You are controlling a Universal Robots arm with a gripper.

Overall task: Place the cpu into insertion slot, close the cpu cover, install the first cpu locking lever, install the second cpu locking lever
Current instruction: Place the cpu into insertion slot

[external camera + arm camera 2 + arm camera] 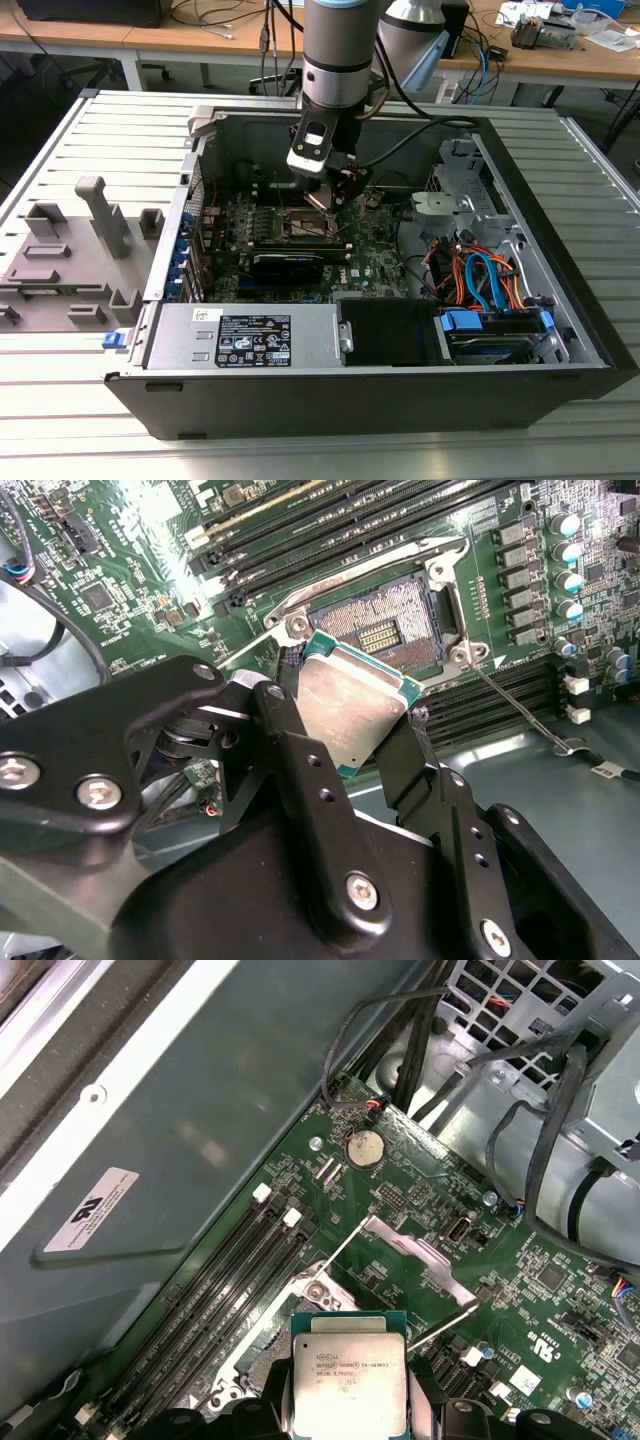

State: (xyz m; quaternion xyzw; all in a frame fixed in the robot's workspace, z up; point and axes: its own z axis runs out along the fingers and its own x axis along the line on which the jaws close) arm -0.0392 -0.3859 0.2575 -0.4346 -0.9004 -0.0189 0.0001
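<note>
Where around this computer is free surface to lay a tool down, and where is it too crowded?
The table is bare along the near side of the case and at the exterior view's right of it. A grey fixture takes the left side. Inside is crowded: the hand holds the cpu at the slot, and cables fill the drive corner.

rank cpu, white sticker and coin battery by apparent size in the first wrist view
1. cpu, though it is nearest the camera, which inflates it
2. white sticker
3. coin battery
</note>
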